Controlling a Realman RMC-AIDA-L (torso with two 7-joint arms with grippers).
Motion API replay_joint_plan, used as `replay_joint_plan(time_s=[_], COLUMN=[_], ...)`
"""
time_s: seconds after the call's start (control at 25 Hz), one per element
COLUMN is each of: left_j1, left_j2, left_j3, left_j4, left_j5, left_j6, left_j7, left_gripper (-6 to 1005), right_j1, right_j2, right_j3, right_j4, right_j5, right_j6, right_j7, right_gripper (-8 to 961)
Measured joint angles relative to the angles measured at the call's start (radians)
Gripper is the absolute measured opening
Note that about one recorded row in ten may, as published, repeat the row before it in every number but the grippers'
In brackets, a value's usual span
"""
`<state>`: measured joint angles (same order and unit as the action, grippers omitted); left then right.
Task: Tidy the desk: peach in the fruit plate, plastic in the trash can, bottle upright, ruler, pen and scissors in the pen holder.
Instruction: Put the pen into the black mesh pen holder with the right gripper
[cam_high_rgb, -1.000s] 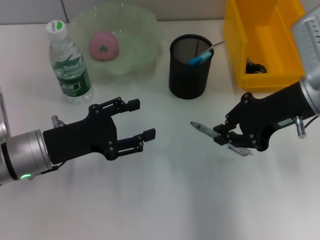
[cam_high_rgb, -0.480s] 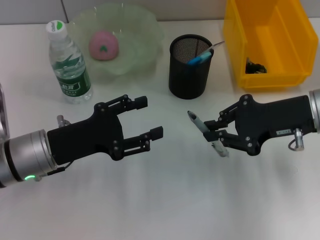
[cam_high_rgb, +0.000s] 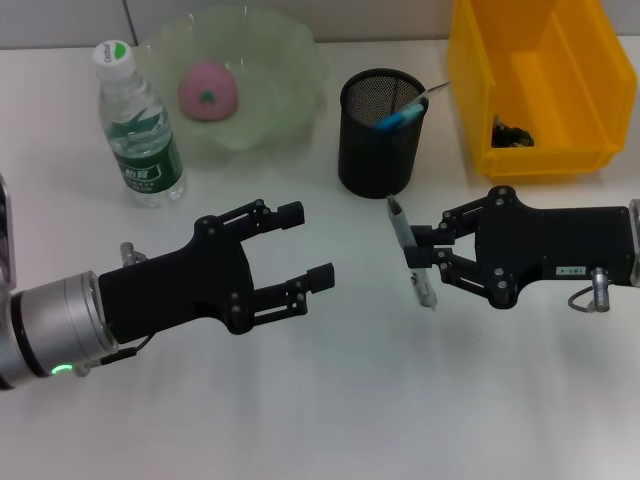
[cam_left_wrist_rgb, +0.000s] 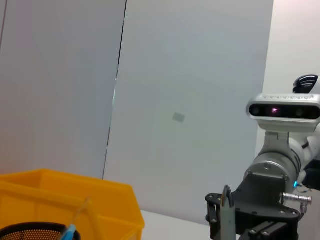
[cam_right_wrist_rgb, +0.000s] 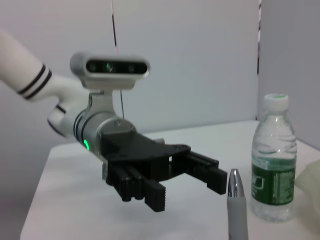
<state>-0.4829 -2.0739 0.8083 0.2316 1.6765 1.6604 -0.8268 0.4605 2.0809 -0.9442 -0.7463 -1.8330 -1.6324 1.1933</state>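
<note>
My right gripper (cam_high_rgb: 428, 260) is clamped on the slim grey pen with a silver tip (cam_high_rgb: 408, 246), gripping it about mid-length above the white desk (cam_high_rgb: 330, 400), with the tip end pointing up and the other end hanging back below the fingers. The pen's long axis runs nearly fore-and-aft in the head view, tilted a little, but it stands closer to upright than to flat. The holder stands just beyond the pen's tip and slightly to my left of it, already carrying a blue-handled item (cam_high_rgb: 400, 115); I judge the coming move turns on raising the pen and carrying it over that open mouth, since it is already near upright. My right arm is plainly the nearer one to the holder. My left gripper (cam_high_rgb: 300, 250) hovers with its fingers spread wide and nothing between them, well apart to the left, facing the pen across the bare desk. Further out, the clear plastic water bottle with a green label (cam_high_rgb: 140, 130) stands upright, the pink peach (cam_high_rgb: 207, 88) sits in the translucent green fruit plate (cam_high_rgb: 290, 60), and the yellow plastic bin (cam_high_rgb: 560, 70) stands beside the holder
</note>
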Motion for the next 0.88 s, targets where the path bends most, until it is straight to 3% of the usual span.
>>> replay_joint_plan(time_s=[0.36, 0.88], left_j1=[0.013, 0.018], left_j2=[0.001, 0.001], left_j3=[0.006, 0.009], left_j4=[0.0, 0.0], left_j5=[0.0, 0.002], left_j6=[0.012, 0.012], left_j7=[0.005, 0.01], left_gripper=[773, 773], right_j1=[-0.043, -0.063], right_j2=[0.001, 0.005], right_j3=[0.01, 0.01], right_j4=[0.074, 0.146], right_j5=[0.137, 0.333], right_j6=[-0.002, -0.02], right_j7=[-0.068, -0.481], right_gripper=[127, 128])
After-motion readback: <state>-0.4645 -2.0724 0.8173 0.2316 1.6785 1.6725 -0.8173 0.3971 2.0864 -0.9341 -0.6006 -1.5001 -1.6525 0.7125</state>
